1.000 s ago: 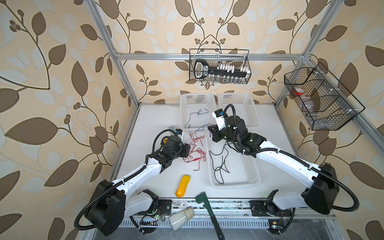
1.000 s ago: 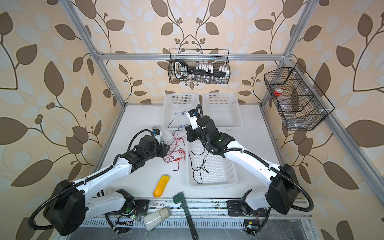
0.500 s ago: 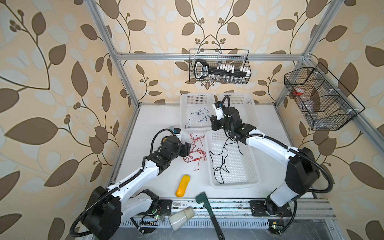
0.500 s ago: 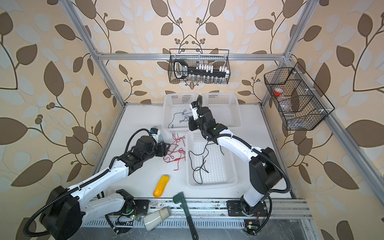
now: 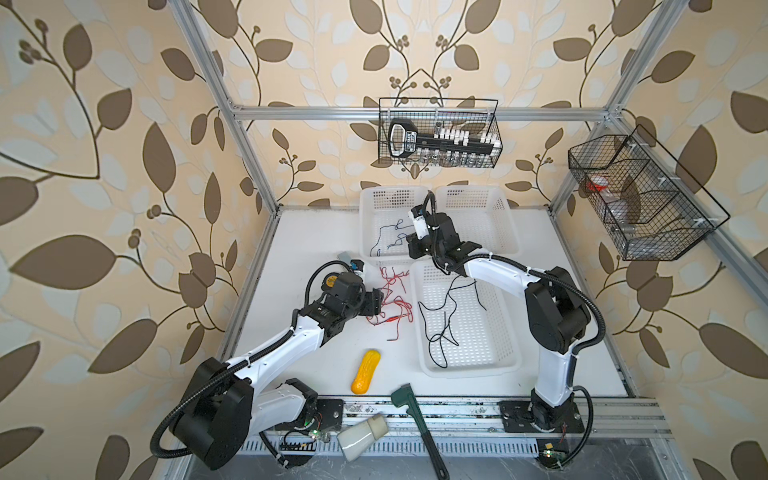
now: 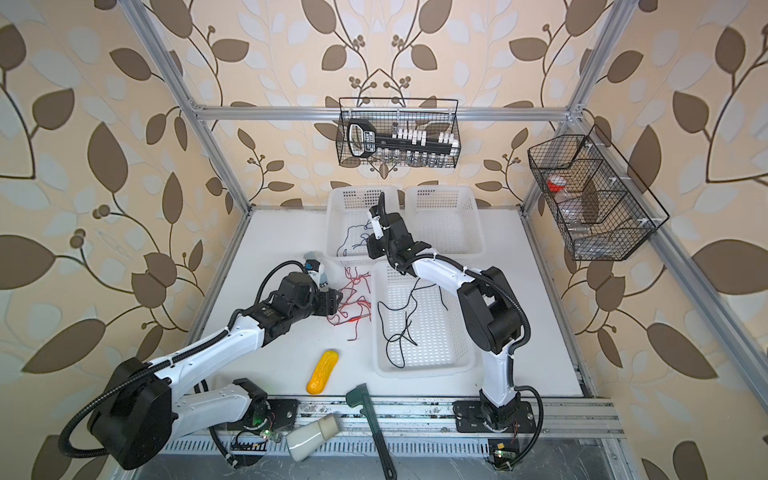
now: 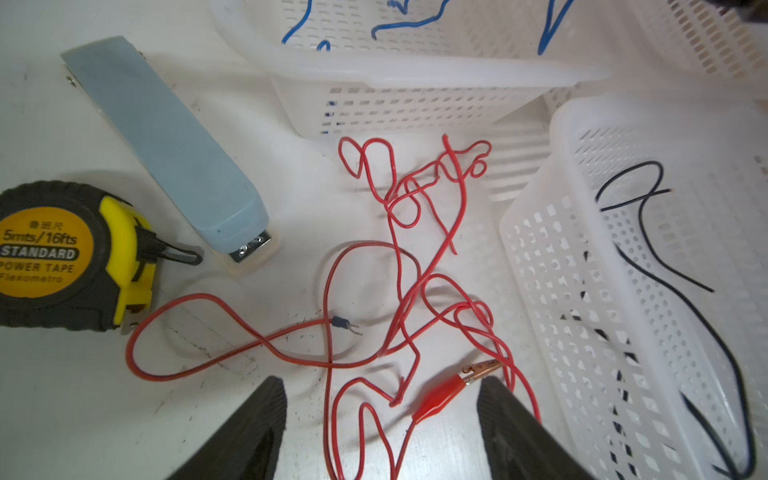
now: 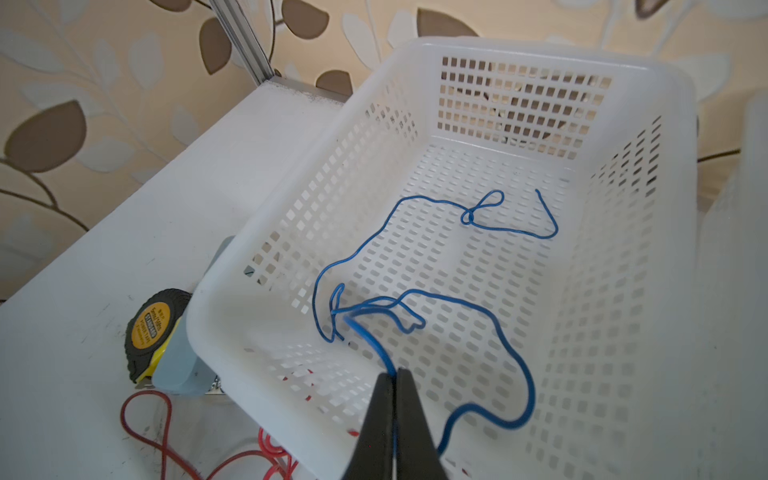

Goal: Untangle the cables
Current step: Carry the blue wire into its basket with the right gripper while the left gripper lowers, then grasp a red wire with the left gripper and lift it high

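Long white perforated plastic basket nearest the arm bases, holding thin black cable. Smaller white perforated basket behind it, holding thin blue cable. Left gripper released, jaws wide, low over tangled thin red cable on white table. Right gripper clenched, pinching blue cable end.

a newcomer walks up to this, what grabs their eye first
The red cables sprawl in a loose tangle on the white table, right in front of the open left gripper. Next, the right gripper is shut on the blue cable, which lies looped in a white basket at the far side of the table.
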Available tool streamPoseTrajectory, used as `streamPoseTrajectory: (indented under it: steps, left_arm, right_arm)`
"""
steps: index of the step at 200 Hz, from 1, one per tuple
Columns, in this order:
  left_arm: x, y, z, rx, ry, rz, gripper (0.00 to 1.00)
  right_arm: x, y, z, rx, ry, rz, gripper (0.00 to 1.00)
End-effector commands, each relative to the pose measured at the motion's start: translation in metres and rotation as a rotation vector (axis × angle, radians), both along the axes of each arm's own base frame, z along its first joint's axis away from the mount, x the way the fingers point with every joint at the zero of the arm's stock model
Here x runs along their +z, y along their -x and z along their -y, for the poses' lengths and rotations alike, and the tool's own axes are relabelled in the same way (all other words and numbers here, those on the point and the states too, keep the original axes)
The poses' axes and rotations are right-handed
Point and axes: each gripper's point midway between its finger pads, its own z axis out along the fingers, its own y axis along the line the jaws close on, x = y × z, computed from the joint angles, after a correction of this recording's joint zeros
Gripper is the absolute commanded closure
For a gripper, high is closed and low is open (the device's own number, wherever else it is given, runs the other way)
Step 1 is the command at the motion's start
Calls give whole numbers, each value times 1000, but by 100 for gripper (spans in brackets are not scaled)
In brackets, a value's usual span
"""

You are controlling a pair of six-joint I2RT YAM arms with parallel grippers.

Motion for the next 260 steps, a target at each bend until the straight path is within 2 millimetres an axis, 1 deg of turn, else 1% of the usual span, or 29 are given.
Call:
streamPoseTrajectory:
  steps: [1,26,46,62,76,86,104,124,130,136,139,142,147,148,150,161,169,185,203,225,228,230,232,260]
  left_arm:
    - [1,-12,6,7,2,7,26]
    - [-4,-17,14,-13,16,-4,27]
    - [-5,-21,17,-16,18,-5,27]
    - [-4,-24,19,-20,23,3,27]
    - [-4,-27,20,-19,18,9,27]
    - [-4,-29,20,-19,10,13,28]
    - [-4,-34,23,-25,2,20,28]
    - [-8,-40,26,-32,-9,12,31]
    - [-11,-42,28,-35,-15,7,34]
    - [-9,-43,29,-35,-16,11,37]
    - [-18,-44,29,-37,-29,-10,38]
    - [-20,-44,30,-39,-34,-14,40]
    - [-22,-45,30,-38,-39,-20,43]
    - [-22,-46,30,-38,-38,-18,43]
    - [-23,-46,30,-39,-40,-21,44]
    - [-27,-48,32,-38,-46,-29,51]
    - [-29,-49,33,-39,-50,-36,58]
    - [-29,-51,35,-43,-62,-46,76]
    - [-19,-51,38,-49,-68,-32,100]
    - [4,-49,34,-42,-66,8,100]
    - [4,-48,34,-41,-69,6,100]
    - [13,-48,33,-41,-60,27,100]
    - [18,-47,33,-39,-57,34,100]
    - [59,-34,23,-40,-43,102,100]
  right_arm:
    - [0,-8,-1,16,-16,-3,94]
    - [-8,-7,2,20,-8,-26,86]
    - [-6,-7,5,15,-7,-24,77]
    - [1,-5,8,15,-13,-14,72]
    - [7,-1,12,12,-14,-5,70]
    - [16,3,15,10,-20,8,68]
    - [28,13,21,4,-41,20,67]
    - [37,26,29,-6,-69,32,66]
    - [42,31,31,-7,-78,37,66]
    - [45,34,33,-10,-87,39,65]
    - [48,36,34,-9,-91,43,65]
    - [50,39,35,-10,-97,44,65]
    - [59,41,35,-10,-110,58,65]
    - [54,43,36,-10,-105,49,65]
    - [51,46,37,-11,-104,42,65]
    - [54,53,41,-10,-114,44,65]
    - [58,59,43,-7,-125,48,65]
    - [63,69,44,5,-141,50,65]
    - [67,79,42,23,-145,52,65]
    - [70,90,37,56,-142,50,65]
    - [70,91,37,61,-140,48,64]
    - [70,92,36,63,-141,48,64]
    - [71,93,35,67,-140,49,64]
    - [69,106,26,129,-137,32,61]
